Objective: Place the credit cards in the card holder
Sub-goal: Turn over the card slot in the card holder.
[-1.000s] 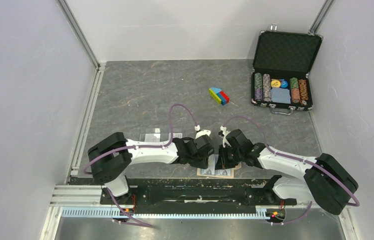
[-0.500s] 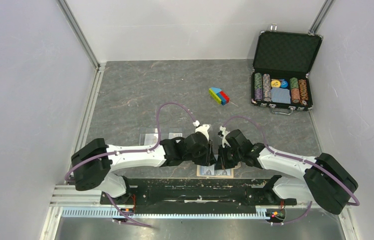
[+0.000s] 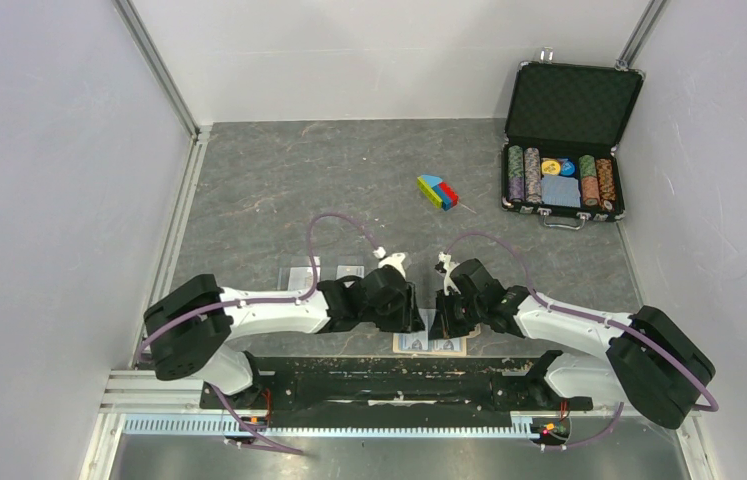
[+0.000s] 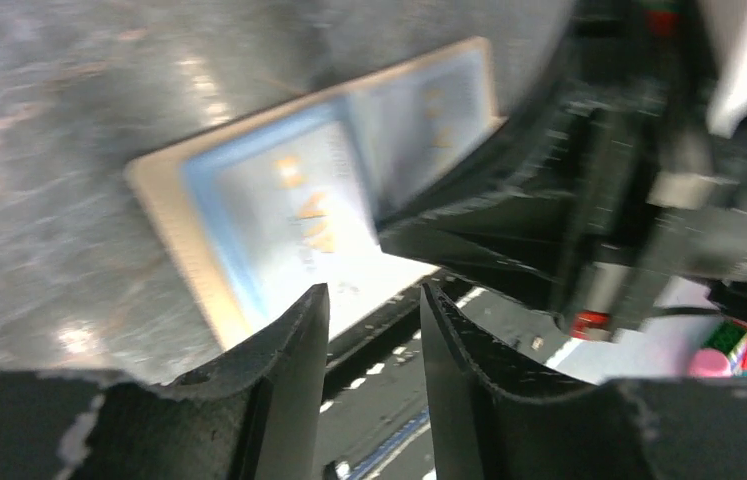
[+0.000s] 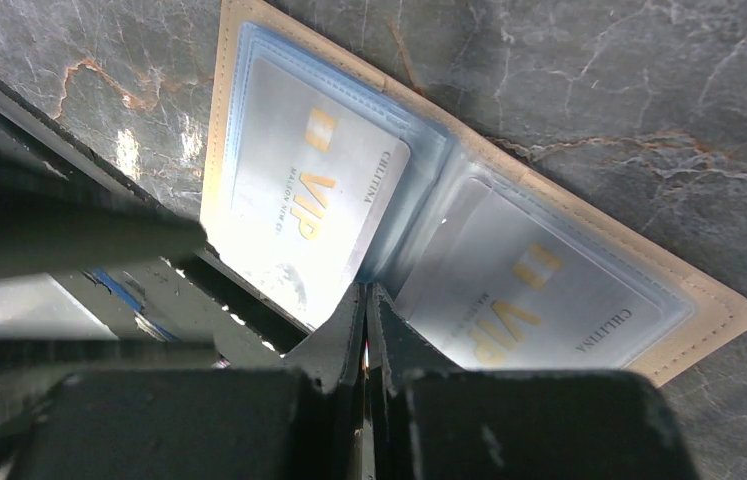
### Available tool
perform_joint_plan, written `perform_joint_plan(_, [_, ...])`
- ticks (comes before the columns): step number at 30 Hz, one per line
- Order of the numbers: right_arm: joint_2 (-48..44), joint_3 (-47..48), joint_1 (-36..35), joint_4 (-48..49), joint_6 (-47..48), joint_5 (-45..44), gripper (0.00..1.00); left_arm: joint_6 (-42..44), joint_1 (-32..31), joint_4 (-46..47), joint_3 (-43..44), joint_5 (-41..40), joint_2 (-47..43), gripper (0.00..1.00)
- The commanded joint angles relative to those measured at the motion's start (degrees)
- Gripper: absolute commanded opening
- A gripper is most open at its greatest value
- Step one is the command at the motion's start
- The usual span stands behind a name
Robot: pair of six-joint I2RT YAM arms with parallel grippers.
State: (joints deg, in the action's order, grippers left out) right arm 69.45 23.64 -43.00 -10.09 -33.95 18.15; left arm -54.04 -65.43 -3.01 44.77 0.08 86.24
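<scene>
The tan card holder lies open at the table's near edge. In the right wrist view it shows a pale grey credit card with gold "VIP" print on its left panel and another on its right panel. My right gripper is shut, tips on the holder's fold between the two cards, nothing visibly pinched. My left gripper hangs over the holder's left end, open with empty jaws. In the top view the two grippers face each other over the holder.
Two small pale flat cards lie on the table behind my left arm. A coloured block sits mid-table. An open black poker-chip case stands at the back right. The black base rail runs just below the holder.
My left arm's elbow swung out to the left and its wrist drew back slightly. The right arm and the card holder stayed put.
</scene>
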Motion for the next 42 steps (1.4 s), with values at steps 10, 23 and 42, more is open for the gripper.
perform_joint_plan(10, [0.7,0.3,-0.6,-1.0,0.2,-0.9,0.0,-3.5,5.7,-1.3,-3.4,1.5,-0.1,0.46])
perform_joint_plan(23, [0.9,0.2,-0.6,-1.0,0.3,-0.9,0.0,0.3,4.8,-8.0,1.6,-2.4,-3.1,0.42])
perform_joint_plan(42, [1.0,-0.2,-0.6,-1.1,0.5,-0.9,0.0,1.5,4.5,-6.6,3.4,-0.3,5.3,0.41])
